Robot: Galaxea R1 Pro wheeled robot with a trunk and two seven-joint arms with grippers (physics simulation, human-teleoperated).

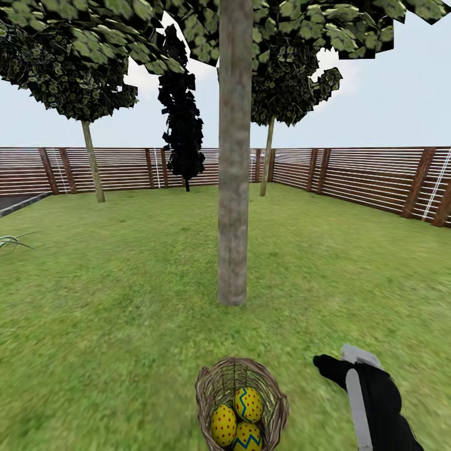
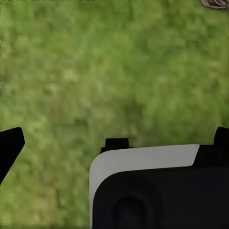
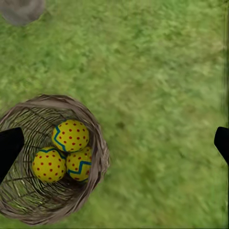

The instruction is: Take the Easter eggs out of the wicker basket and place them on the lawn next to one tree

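- Head view: the round brown woven wicker basket (image 1: 241,404) sits on the mottled green lawn (image 1: 113,300) at about 6 o'clock in the picture, near the foot of the thick grey-brown tree trunk (image 1: 234,156), which rises at 12 o'clock from it.
- All three small yellow Easter eggs (image 1: 241,416) lie together in the basket: each with red dots and a blue zigzag band.
- The right pincer (image 1: 329,366) hovers over the grass at roughly 3 o'clock from the basket, apart from it; its black tip points toward the tree.
- Right wrist view: the basket (image 3: 95,157) holds the eggs (image 3: 67,152) touching one another; the two dark fingertips (image 3: 9,148) sit wide apart at the picture's edges, holding nothing.
- Left wrist view: the left pincer's fingertips (image 2: 9,145) also stand wide apart over bare grass, empty.
- Progress, as I judge it: nothing has been delivered yet; all three eggs remain to be lifted out and set on the grass by the trunk, a short carry.
- No brand, label or readable writing appears anywhere.
- A brown slatted wooden fence (image 1: 376,178) encloses the garden.
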